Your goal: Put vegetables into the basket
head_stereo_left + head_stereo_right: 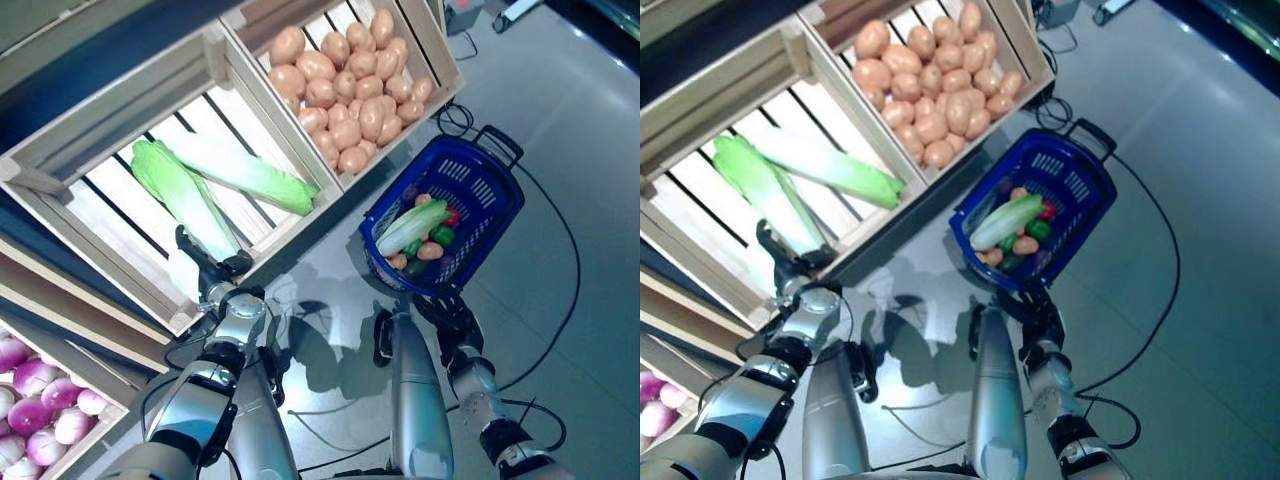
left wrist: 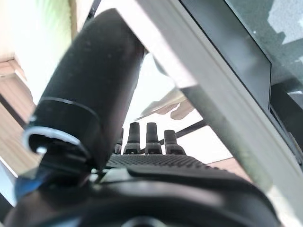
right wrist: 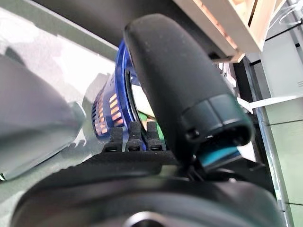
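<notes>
Two long green-and-white cabbages (image 1: 185, 200) (image 1: 250, 172) lie in a slatted wooden crate (image 1: 70, 210). My left hand (image 1: 207, 264) reaches over the crate's front edge at the white base of the nearer cabbage. Its fingers (image 2: 147, 138) are straight and hold nothing. A blue basket (image 1: 495, 185) stands on the floor to the right and holds a cabbage (image 1: 410, 228), a red vegetable, green peppers and small orange-brown pieces. My right hand (image 1: 452, 316) hovers just short of the basket's near rim, open and empty, and the basket (image 3: 108, 118) shows past its fingers.
A second crate (image 1: 425, 40) full of potatoes (image 1: 345, 85) stands behind the basket. A lower shelf at the far left holds purple onions (image 1: 35, 400). The basket's black handle (image 1: 500, 140) lies on its far side. Grey floor spreads out to the right.
</notes>
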### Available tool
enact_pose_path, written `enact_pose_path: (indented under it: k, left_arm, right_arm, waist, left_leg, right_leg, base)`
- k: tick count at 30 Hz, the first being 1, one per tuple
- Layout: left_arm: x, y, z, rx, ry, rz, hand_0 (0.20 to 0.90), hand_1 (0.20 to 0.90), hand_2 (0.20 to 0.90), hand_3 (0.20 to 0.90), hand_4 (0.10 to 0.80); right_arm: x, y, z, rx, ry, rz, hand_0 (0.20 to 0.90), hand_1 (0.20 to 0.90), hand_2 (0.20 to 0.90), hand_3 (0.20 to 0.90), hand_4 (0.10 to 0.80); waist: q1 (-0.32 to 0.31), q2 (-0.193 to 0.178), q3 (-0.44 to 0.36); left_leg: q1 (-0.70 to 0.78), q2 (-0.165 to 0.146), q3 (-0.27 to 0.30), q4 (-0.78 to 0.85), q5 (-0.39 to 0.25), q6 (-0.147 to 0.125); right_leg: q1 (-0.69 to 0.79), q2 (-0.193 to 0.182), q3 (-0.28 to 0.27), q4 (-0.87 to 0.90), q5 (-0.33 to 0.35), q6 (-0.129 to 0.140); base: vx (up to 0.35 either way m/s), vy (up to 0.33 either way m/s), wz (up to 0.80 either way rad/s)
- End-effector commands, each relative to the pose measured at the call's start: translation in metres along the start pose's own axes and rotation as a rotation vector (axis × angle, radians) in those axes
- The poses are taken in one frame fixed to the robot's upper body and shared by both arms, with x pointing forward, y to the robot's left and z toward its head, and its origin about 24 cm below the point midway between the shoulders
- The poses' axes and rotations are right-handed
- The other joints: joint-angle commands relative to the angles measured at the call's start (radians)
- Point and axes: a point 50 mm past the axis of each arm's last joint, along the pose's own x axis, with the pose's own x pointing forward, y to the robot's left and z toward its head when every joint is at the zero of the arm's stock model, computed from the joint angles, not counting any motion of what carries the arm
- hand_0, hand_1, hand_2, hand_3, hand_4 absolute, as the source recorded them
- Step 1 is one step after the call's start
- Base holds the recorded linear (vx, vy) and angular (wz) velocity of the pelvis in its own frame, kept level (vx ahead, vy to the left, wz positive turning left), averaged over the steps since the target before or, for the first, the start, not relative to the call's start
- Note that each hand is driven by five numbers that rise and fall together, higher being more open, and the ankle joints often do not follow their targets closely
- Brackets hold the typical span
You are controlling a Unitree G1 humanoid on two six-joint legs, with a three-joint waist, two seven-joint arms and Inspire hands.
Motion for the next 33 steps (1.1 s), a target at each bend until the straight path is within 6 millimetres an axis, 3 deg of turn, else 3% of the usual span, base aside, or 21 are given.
enact_pose_path:
  k: [1,19,20,21,22,23,33]
  left_arm:
    - [0.021,0.009,0.037,-0.040,-0.130,-0.007,0.900,0.900,0.900,0.900,0.800]
    - [0.066,0.045,0.016,-0.308,0.348,-0.055,0.900,0.900,0.900,0.900,0.800]
    - [0.067,0.046,0.015,-0.315,0.369,-0.068,0.771,0.771,0.771,0.771,0.714]
    - [0.067,0.046,0.013,-0.328,0.396,-0.090,0.585,0.585,0.585,0.585,0.590]
    - [0.067,0.046,0.013,-0.334,0.404,-0.096,0.495,0.495,0.495,0.495,0.530]
    - [0.067,0.046,0.013,-0.343,0.413,-0.105,0.300,0.300,0.300,0.300,0.400]
    - [0.071,0.051,0.014,-0.391,0.407,-0.116,0.300,0.300,0.300,0.300,0.400]
  right_arm:
    - [0.001,-0.010,0.025,0.014,-0.097,0.005,0.900,0.900,0.900,0.900,0.800]
    - [0.009,-0.012,0.057,0.091,-0.215,-0.056,0.900,0.900,0.900,0.900,0.800]
    - [0.010,-0.012,0.059,0.095,-0.220,-0.056,0.900,0.900,0.900,0.900,0.800]
    - [0.010,-0.012,0.060,0.097,-0.225,-0.052,0.900,0.900,0.900,0.900,0.800]
    - [0.011,-0.011,0.061,0.097,-0.226,-0.051,0.900,0.900,0.900,0.900,0.800]
    - [0.011,-0.011,0.062,0.096,-0.228,-0.048,0.900,0.900,0.900,0.900,0.800]
    - [0.012,-0.016,0.066,0.088,-0.231,-0.055,0.900,0.900,0.900,0.900,0.800]
  waist:
    - [-0.006,0.009,-0.059]
    - [-0.037,0.007,-0.036]
    - [-0.039,0.007,-0.036]
    - [-0.040,0.007,-0.037]
    - [-0.040,0.007,-0.037]
    - [-0.041,0.007,-0.037]
    - [-0.046,0.021,-0.055]
  left_leg:
    - [0.001,0.032,-0.053,-0.033,-0.034,-0.053]
    - [-0.116,0.077,-0.075,0.055,-0.054,-0.069]
    - [-0.120,0.080,-0.076,0.058,-0.055,-0.069]
    - [-0.122,0.082,-0.078,0.061,-0.056,-0.068]
    - [-0.122,0.082,-0.078,0.062,-0.056,-0.068]
    - [-0.122,0.083,-0.078,0.062,-0.058,-0.069]
    - [-0.069,0.077,-0.064,0.021,-0.053,-0.063]
  right_leg:
    - [0.080,-0.053,0.033,-0.033,-0.045,0.033]
    - [-0.033,-0.072,0.040,0.047,-0.067,0.040]
    - [-0.037,-0.072,0.041,0.051,-0.069,0.039]
    - [-0.039,-0.072,0.041,0.053,-0.071,0.038]
    - [-0.039,-0.072,0.041,0.054,-0.072,0.037]
    - [-0.039,-0.070,0.042,0.054,-0.074,0.036]
    - [0.010,-0.060,0.044,0.020,-0.077,0.030]
  base:
    - [-0.026,0.018,0.22]
    - [-0.023,0.001,-0.04]
    - [0.000,0.000,0.00]
    - [-0.018,-0.009,0.05]
    - [-0.013,-0.008,0.32]
    - [-0.009,-0.005,0.38]
    - [0.010,0.003,-0.05]
